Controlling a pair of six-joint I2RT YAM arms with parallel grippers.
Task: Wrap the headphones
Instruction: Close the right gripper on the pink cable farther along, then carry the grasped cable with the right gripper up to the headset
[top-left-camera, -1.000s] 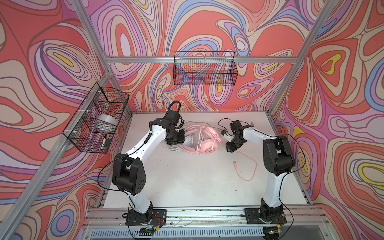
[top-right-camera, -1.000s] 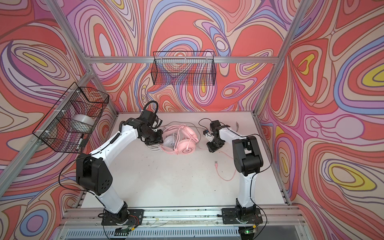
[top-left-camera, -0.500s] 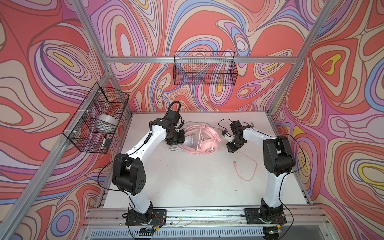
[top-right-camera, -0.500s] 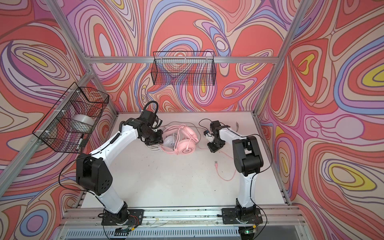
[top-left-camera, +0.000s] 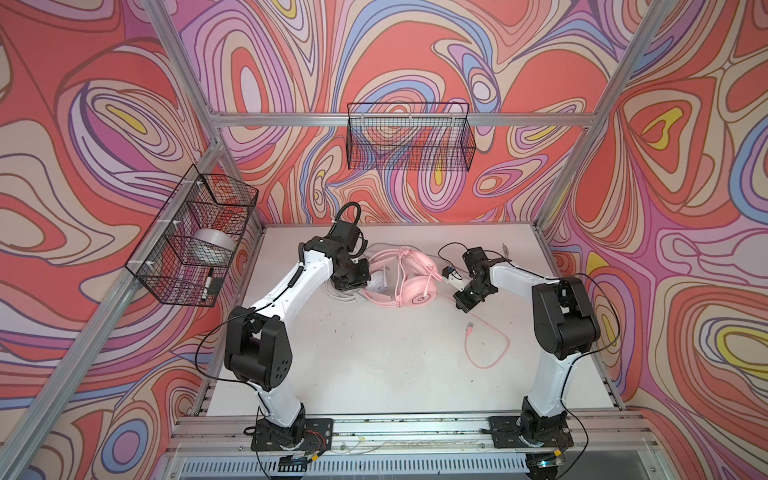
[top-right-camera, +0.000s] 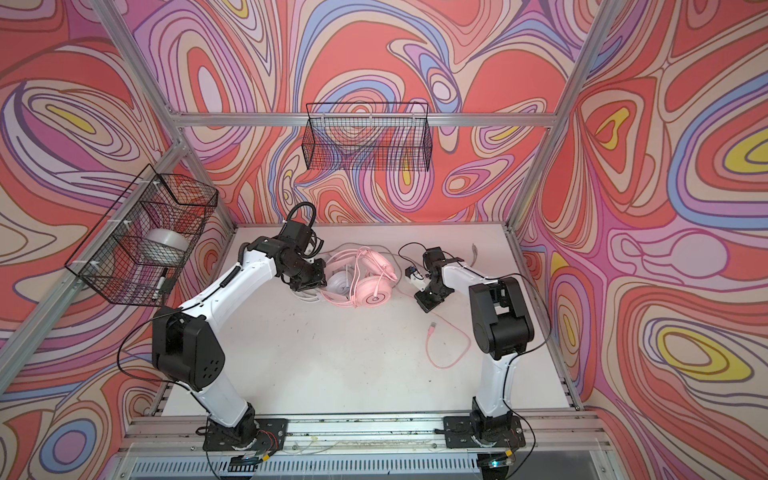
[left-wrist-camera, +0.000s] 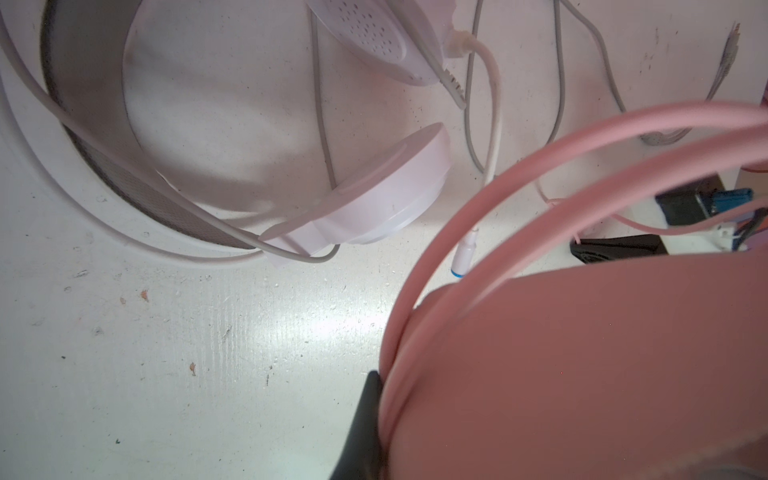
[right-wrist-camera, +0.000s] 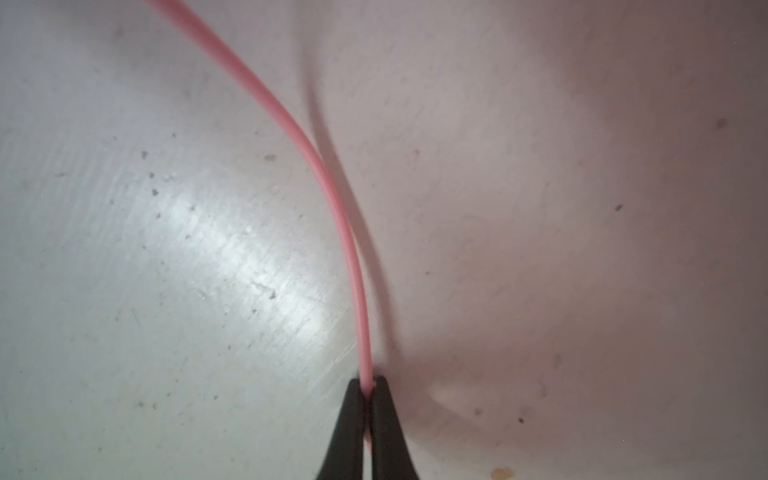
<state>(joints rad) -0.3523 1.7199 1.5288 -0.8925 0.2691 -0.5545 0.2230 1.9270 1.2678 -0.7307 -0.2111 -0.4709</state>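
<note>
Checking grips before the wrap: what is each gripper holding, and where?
The right gripper pinches the pink cable partway along; left gripper apparently clamps the pink headset's headband.

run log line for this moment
left end effector: shut on pink headphones | right end effector: shut on pink cable | white headphones: not held

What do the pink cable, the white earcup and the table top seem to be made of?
Pink cable: likely soft rubbery plastic, matte; it curves smoothly.
White earcup: hard plastic, smooth, slight sheen.
Table top: perhaps painted or laminated board; glossy glare, scuffs, specks.
</note>
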